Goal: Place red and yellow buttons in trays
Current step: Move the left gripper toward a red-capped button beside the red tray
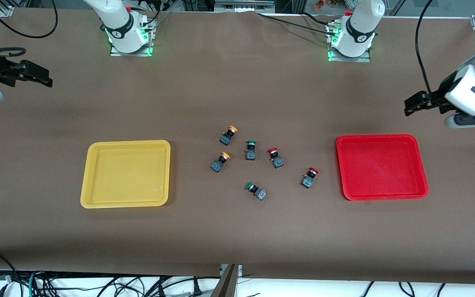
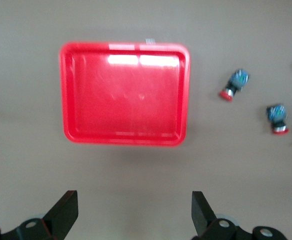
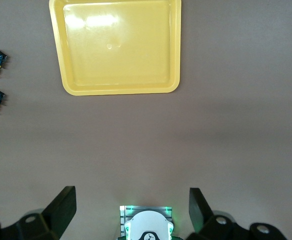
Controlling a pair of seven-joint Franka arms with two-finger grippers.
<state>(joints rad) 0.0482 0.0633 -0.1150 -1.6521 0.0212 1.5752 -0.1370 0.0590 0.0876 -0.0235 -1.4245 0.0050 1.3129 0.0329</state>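
Sitting empty toward opposite table ends, the yellow tray [image 1: 125,174] and red tray [image 1: 382,167] are flanking six loose buttons, likely for colour sorting. Both arms are moving: left gripper [image 2: 134,214] and right gripper [image 3: 132,210] are hanging spread over bare table. From the upper green button [image 1: 250,149], yellow buttons [image 1: 221,161] are lying around eight and ten o'clock, red buttons [image 1: 275,157] around four. No legible writing is showing.

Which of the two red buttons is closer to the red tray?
The red button nearer the front camera; it lies just beside the red tray. The other red button sits farther from the camera and deeper in the cluster, next to a green button.
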